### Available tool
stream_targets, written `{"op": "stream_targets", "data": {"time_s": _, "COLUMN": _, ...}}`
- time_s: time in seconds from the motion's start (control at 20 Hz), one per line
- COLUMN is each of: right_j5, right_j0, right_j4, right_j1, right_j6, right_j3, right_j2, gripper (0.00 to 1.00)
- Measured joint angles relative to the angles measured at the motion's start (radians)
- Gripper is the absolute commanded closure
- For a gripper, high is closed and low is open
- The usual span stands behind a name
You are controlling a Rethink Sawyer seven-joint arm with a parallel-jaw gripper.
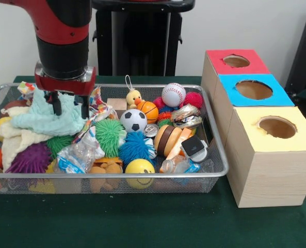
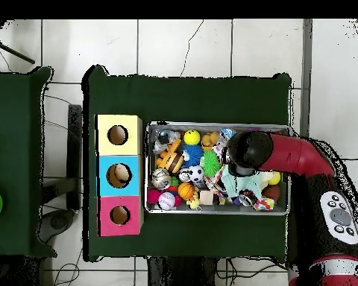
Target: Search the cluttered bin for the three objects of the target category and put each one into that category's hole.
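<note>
1. Wire bin (image 1: 214, 173) on the green desk (image 1: 153, 227) is heaped with clutter: spiky balls, a soccer ball (image 1: 133, 120), a baseball (image 1: 173, 94), a small basketball (image 1: 148, 109), a yellow smiley ball (image 1: 140, 167), wrappers, and pale cloths at the side under the arm.
2. Three boxes stand just beside the bin: red box (image 1: 245, 68), blue box (image 1: 230, 82), yellow box (image 1: 292, 139), each with a round hole on top.
3. The overhead view shows something pale inside the blue hole (image 2: 119, 174); I judge one object may already be deposited. Red and yellow holes look empty as far as visible.
4. Target category is not evident from the views.
5. Pincer (image 1: 69, 107): fingers parted and lowered onto the mint cloth (image 1: 49, 121), tips touching it; nothing is lifted yet.
6. Remaining, as judged: probably two or three objects.
</note>
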Motion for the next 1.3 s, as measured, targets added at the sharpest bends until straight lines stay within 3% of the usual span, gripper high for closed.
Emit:
{"op": "stream_targets", "data": {"time_s": 0.65, "right_j5": -0.01, "right_j0": 0.032, "right_j4": -0.018, "right_j1": 0.088, "right_j6": 0.0, "right_j3": 0.0, "right_j2": 0.063, "gripper": 0.0}}
{"op": "stream_targets", "data": {"time_s": 1.3, "right_j5": -0.014, "right_j0": 0.059, "right_j4": -0.018, "right_j1": 0.126, "right_j6": 0.0, "right_j3": -0.039, "right_j2": 0.084, "gripper": 0.0}}
